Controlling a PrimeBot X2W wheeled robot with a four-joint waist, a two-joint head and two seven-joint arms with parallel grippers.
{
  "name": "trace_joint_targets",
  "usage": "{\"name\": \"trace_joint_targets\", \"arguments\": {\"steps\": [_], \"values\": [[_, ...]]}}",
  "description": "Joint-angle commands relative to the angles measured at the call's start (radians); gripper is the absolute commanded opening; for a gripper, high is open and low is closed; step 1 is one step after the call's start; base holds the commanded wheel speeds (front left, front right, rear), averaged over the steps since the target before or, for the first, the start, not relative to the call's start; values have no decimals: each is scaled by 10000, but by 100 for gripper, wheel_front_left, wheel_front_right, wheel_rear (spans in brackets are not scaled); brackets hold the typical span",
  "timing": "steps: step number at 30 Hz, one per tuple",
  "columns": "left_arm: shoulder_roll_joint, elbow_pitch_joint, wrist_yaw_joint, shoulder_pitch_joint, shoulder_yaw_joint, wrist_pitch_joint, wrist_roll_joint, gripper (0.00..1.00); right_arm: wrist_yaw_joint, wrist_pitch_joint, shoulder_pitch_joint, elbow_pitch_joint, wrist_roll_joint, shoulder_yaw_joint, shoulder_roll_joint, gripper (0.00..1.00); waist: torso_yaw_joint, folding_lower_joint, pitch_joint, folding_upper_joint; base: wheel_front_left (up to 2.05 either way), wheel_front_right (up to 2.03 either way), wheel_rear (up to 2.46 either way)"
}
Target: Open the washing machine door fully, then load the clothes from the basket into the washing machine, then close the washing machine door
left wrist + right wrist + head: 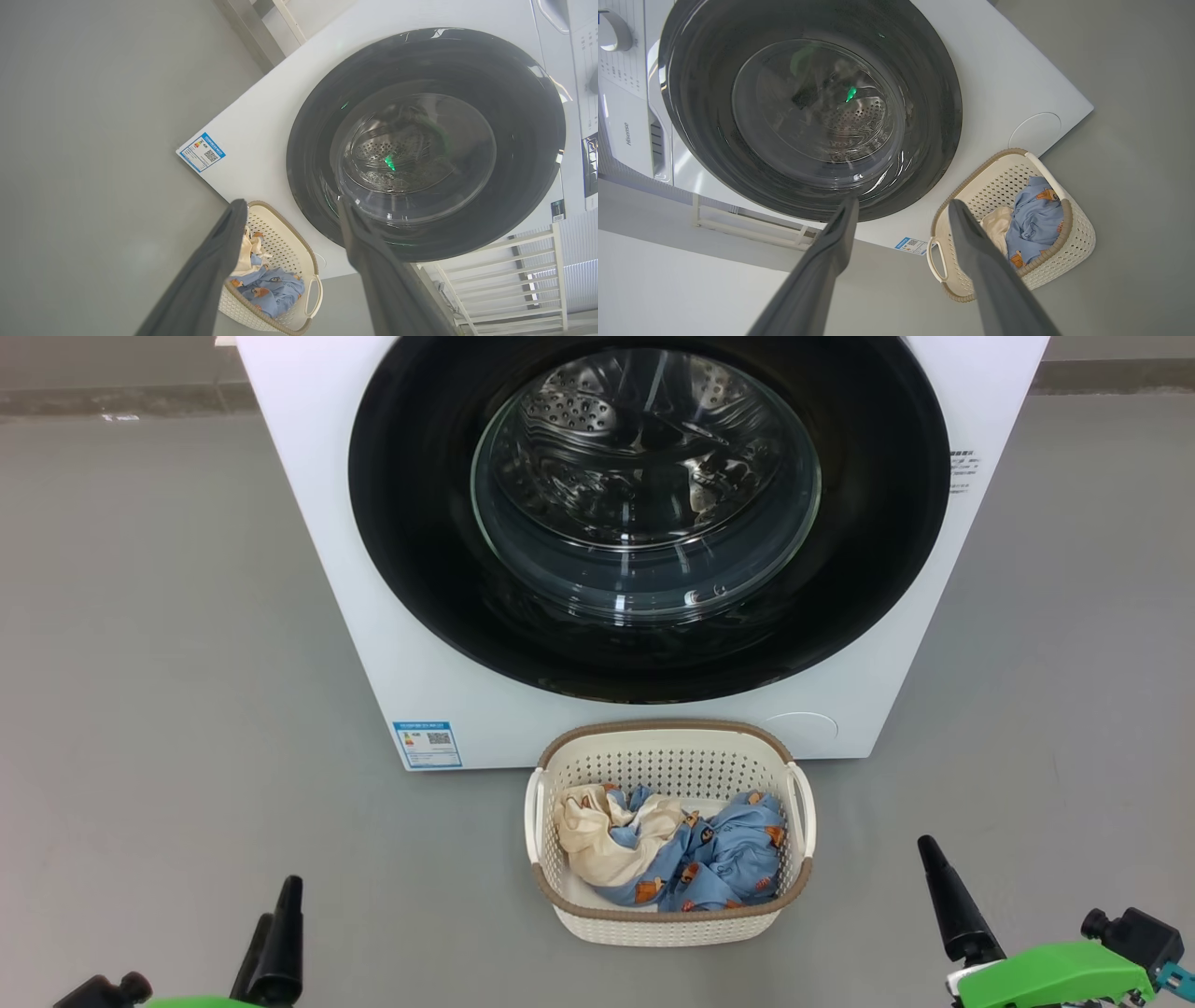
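Head view puts the washing machine (308, 523) across the upper middle of the frame. Its round black door (420, 523) is shut flat against the front, with the glass bowl facing me. Just below, at lower centre, the basket (672, 933) stands on the grey floor (140, 709) near the machine's base. Its long axis runs left to right across the frame, with a handle at each end. The clothes (672, 859) lie bunched inside, the cream garment (597, 845) at frame left and the blue printed one (738, 859) at frame right. In the wrist views, my left gripper (290, 205) and right gripper (903, 201) each have their fingers spread apart, grasping nothing.
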Motion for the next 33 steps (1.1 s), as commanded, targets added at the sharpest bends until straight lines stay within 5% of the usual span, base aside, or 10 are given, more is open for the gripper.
{"name": "trace_joint_targets", "arguments": {"steps": [1,33], "values": [[178,-324,-21,-266,110,-136,272,100,7,-110,-414,-227,-331,179,-118,100,3,-1,1,-1,0,0,0],[539,-852,-30,-389,-169,-1108,4846,100,11,-1075,-609,-248,-4474,555,-226,100,70,-1,63,-1,0,0,0]]}}
